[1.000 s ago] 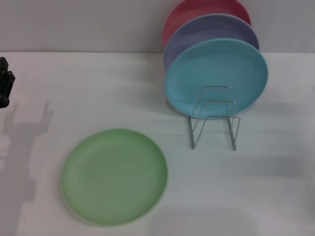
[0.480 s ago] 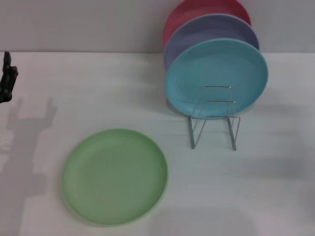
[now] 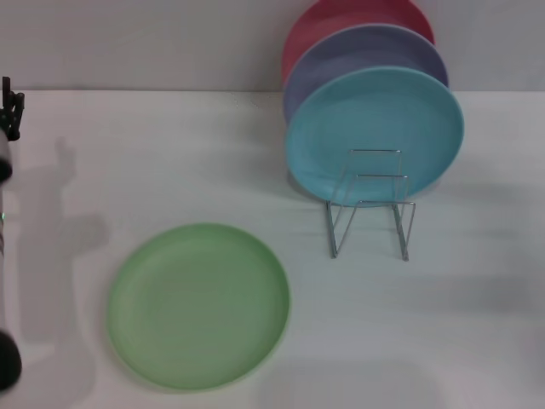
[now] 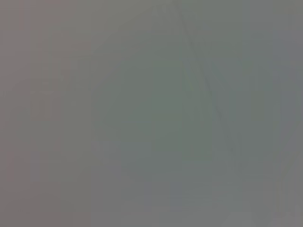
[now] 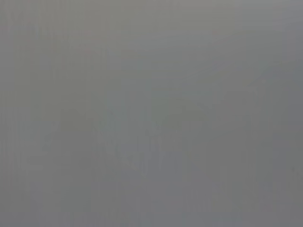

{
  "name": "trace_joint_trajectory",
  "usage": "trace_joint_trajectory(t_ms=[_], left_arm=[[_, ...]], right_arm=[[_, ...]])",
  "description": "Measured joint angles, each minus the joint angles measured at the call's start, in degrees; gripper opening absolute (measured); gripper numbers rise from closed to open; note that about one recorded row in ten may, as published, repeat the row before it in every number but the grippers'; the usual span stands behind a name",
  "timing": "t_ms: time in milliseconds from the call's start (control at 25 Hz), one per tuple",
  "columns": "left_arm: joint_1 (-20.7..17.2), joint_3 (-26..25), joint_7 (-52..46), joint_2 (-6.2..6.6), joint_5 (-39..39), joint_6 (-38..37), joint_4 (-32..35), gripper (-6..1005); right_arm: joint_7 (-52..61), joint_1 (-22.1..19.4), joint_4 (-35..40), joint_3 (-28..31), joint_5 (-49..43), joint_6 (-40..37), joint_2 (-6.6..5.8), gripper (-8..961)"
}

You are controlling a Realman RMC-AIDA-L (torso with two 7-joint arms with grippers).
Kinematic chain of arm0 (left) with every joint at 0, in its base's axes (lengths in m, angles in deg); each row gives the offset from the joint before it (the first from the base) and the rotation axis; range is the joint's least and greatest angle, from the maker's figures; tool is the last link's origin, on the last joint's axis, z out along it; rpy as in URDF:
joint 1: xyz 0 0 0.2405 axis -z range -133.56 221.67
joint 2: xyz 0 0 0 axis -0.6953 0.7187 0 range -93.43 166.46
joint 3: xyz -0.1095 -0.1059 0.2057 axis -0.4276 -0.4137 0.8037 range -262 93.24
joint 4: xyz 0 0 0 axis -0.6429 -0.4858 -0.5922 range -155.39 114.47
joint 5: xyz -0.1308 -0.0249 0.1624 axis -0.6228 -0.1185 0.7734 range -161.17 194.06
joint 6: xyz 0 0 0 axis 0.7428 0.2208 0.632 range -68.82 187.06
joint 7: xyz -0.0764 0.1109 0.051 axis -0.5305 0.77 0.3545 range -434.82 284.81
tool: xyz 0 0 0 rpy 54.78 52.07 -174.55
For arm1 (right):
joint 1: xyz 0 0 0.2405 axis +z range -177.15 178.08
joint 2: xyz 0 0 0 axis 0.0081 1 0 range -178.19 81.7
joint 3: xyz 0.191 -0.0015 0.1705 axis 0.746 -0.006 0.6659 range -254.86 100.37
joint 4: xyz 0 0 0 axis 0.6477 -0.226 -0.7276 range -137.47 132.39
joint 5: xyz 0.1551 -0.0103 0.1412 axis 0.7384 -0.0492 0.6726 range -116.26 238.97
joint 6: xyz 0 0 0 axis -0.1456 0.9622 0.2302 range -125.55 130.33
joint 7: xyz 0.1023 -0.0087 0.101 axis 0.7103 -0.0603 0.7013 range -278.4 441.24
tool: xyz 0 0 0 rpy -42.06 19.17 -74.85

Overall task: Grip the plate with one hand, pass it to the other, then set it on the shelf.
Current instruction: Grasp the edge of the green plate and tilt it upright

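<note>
Lying flat on the white worktop [image 3: 170,145], the light-green plate [image 3: 198,305] sits toward our left front, face up, with nothing touching it. Well apart from it, to our right and farther back, stands the shelf [image 3: 371,204], a thin silver wire rack whose upright loops rise from two low feet resting on the worktop. Its front loops hold nothing, and just behind them a light blue plate [image 3: 375,134] stands on edge, tilted back. Behind that one leans a purple plate [image 3: 358,53], and behind that a red plate [image 3: 319,25], each overlapping the next so that only the upper parts of the back two show against the grey wall [image 3: 136,43]. At the far left edge of the head view we see our left arm [image 3: 7,256], a pale column running from the near corner up to a small dark piece at its top, the left gripper [image 3: 10,106], which stands well to the left of the green plate and clear of it; its shadow falls across the worktop between the arm and the plate. The left fingers are spread, though only a sliver of them shows. Our right arm does not appear in the head view. Both wrist views show only a flat grey field with nothing we can make out.
</note>
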State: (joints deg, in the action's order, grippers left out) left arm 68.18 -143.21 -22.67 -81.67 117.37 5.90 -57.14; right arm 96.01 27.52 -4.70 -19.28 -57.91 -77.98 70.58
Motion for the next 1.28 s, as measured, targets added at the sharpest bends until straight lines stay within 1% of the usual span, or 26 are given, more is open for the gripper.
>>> trace_joint_trajectory(t_ms=[80, 160, 200, 240, 280, 320, 360, 400, 480, 520, 560, 720, 800, 840, 880, 920, 1080, 1120, 1280], left_arm=[[-1.3, -6.7, 4.9, -0.02, 0.0, 8.6, -6.4, 792], [-1.3, -6.7, 4.9, -0.02, 0.0, 8.6, -6.4, 791], [-3.7, -12.7, 8.2, 0.0, 0.0, 20.0, -14.8, 790], [-3.7, -12.7, 8.2, 0.0, 0.0, 20.0, -14.8, 790], [-5.7, -16.9, 9.5, 0.0, -0.1, 29.8, -20.3, 789], [-5.7, -16.9, 9.5, 0.0, -0.1, 29.8, -20.3, 789], [-8.6, -25.5, 10.1, 0.0, -0.2, 50.9, -29.1, 788], [-9.2, -27.9, 9.7, 0.0, -0.1, 57.0, -30.8, 787], [-10.1, -32.3, 7.3, -0.01, 1.0, 67.2, -33.4, 786], [-10.5, -35.4, 3.2, 0.02, 3.4, 74.6, -35.1, 785], [-10.5, -36.4, 1.2, 0.05, 4.8, 76.7, -35.6, 785], [-9.6, -43.9, -12.8, 0.13, 17.0, 93.6, -39.0, 782], [-8.9, -46.0, -17.3, 0.14, 21.9, 100.3, -40.7, 781], [-8.9, -46.0, -17.3, 0.14, 21.9, 100.3, -40.7, 780], [-8.6, -46.8, -19.7, 0.14, 24.1, 104.0, -41.8, 780], [-8.3, -47.9, -24.8, 0.14, 28.0, 112.0, -44.5, 779], [-8.3, -48.3, -31.7, 0.15, 32.8, 121.7, -48.7, 768], [-8.3, -48.2, -33.8, 0.15, 34.3, 125.1, -50.3, 765], [-8.2, -47.6, -39.7, 0.05, 37.9, 133.6, -54.4, 753]], right_arm=[[0.0, -0.1, -0.1, 0.0, 0.0, 0.0, -0.03, 782], [0.0, -0.1, -0.1, 0.0, 0.0, 0.0, -0.06, 782], [0.0, -0.1, -0.1, 0.0, 0.0, 0.0, -0.08, 782], [0.0, -0.1, -0.1, 0.0, 0.0, 0.0, -0.08, 782], [0.0, 0.0, -0.2, 0.0, 0.0, -0.1, -0.09, 783], [0.0, 0.0, -0.2, 0.0, 0.0, -0.1, -0.08, 783], [0.0, 0.1, -0.2, 0.0, 0.0, -0.1, -0.1, 783], [0.0, 0.1, -0.2, 0.0, 0.0, -0.2, -0.12, 783], [0.0, 0.2, -0.2, 0.0, 0.0, -0.3, -0.21, 784], [0.0, 0.3, -0.2, 0.0, 0.0, -0.5, -0.31, 784], [0.0, 0.3, -0.2, 0.0, 0.0, -0.5, -0.31, 784], [0.0, 0.6, 0.1, 0.0, 0.0, -0.6, -0.63, 782], [0.0, 0.8, 0.1, 0.0, 0.0, -0.6, -0.9, 782], [0.0, 0.8, 0.0, 0.0, 0.0, -0.6, -1.03, 783], [0.0, 0.9, 0.0, 0.0, 0.0, -0.6, -1.12, 783], [0.0, 1.0, 0.0, 0.0, 0.0, -0.6, -1.15, 783], [0.0, 1.5, 0.2, 0.0, 0.0, -0.5, -1.55, 783], [0.0, 1.7, 0.3, 0.0, 0.0, -0.3, -1.74, 783], [0.0, 2.5, 0.9, 0.3, 0.0, -0.2, -2.47, 782]])
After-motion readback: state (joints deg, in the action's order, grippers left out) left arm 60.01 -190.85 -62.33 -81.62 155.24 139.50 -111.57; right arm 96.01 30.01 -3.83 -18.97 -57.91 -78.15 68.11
